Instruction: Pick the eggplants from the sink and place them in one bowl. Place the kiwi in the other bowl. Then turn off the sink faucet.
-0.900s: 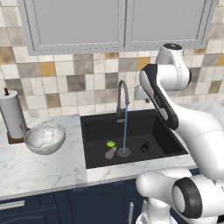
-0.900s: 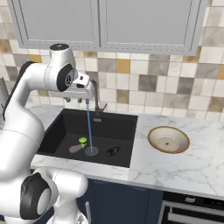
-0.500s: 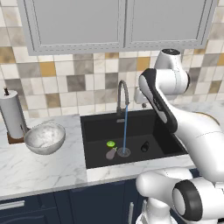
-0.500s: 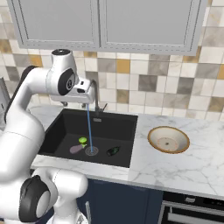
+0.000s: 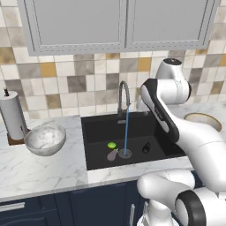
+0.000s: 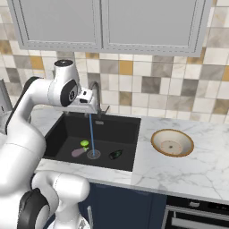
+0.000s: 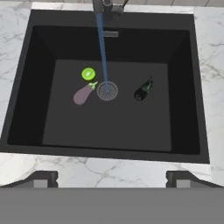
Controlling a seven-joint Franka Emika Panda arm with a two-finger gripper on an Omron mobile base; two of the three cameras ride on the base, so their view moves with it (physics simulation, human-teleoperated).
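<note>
In the black sink (image 7: 39, 87) lie a bright green kiwi (image 7: 88, 73), a mauve eggplant (image 7: 83, 94) just below it, and a dark eggplant (image 7: 143, 90) on the other side of the round drain (image 7: 107, 90). The same kiwi (image 5: 112, 145), mauve eggplant (image 5: 112, 155) and dark eggplant (image 5: 145, 148) show from the left base. Water runs from the faucet (image 5: 124, 92) onto the drain. My gripper (image 7: 112, 179) hangs high above the sink, open and holding nothing. The tan bowl (image 6: 172, 142) sits right of the sink, the grey speckled bowl (image 5: 45, 139) left of it.
A paper towel roll (image 5: 12, 118) stands behind the grey bowl on the white marble counter (image 6: 197, 174). Wall cabinets hang above the tiled backsplash. My arm's upper link hides part of the tan bowl (image 5: 202, 120) in the left base view.
The gripper is still wide open. The hand has come down a little over the sink; the eggplants, kiwi and bowls have not moved.
</note>
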